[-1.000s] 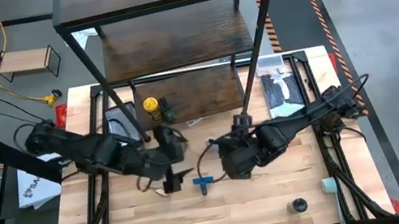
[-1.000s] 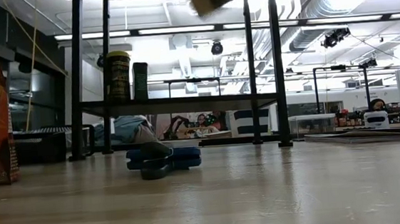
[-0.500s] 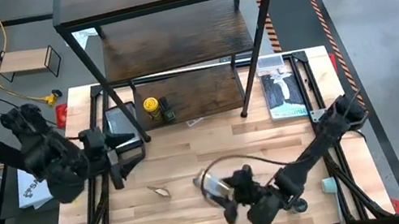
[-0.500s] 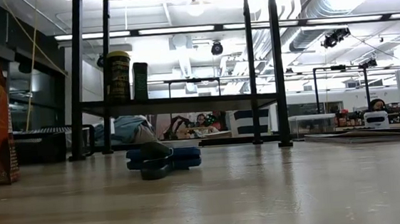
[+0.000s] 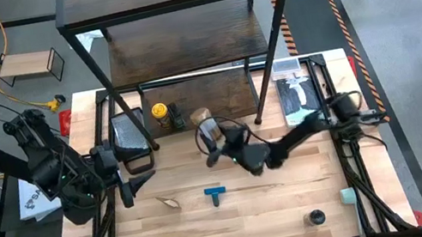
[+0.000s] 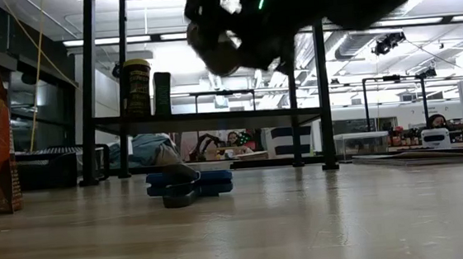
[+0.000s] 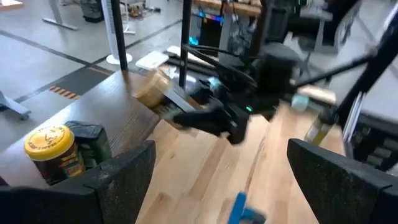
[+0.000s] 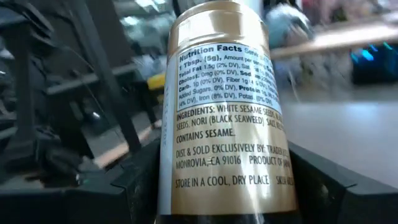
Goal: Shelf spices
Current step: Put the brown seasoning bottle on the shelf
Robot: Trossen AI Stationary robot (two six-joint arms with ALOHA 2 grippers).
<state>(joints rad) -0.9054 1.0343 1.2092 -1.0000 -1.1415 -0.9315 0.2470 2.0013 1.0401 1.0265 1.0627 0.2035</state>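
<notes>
My right gripper (image 5: 208, 129) is shut on the tan-lidded jar (image 5: 200, 119) in front of the shelf's lowest board (image 5: 216, 96); its gold label (image 8: 224, 118) fills the right wrist view. The yellow-lidded jar (image 5: 159, 112) and the small dark grey box (image 5: 177, 116) stand on that board. The reddish-brown packet (image 5: 169, 202) stands on the table and the black-lidded jar (image 5: 316, 218) sits near the near edge. My left gripper (image 5: 137, 172) waits open at the table's left, touching nothing. My right gripper pinches the tan-lidded jar's body toward its base (image 8: 186, 186) between the two fingers (image 8: 134, 183), one on each side of the label. It comes slanting from the table's right. The jar is lifted clear, tilted, with its lid (image 7: 149, 93) leading toward the shelf.
A blue T-shaped piece (image 5: 216, 193) lies mid-table. The shelf's black posts (image 5: 261, 83) stand on either side of the lowest board. A dark flat panel (image 5: 128, 133) and a white-and-dark one (image 5: 299, 98) lie by the shelf's feet. A pale roll (image 5: 347, 196) sits at the right edge.
My left gripper has drawn back from the table's middle toward its left edge. My right gripper has swung toward the near edge, then far and up toward the shelf's lowest board, carrying the tan-lidded jar.
</notes>
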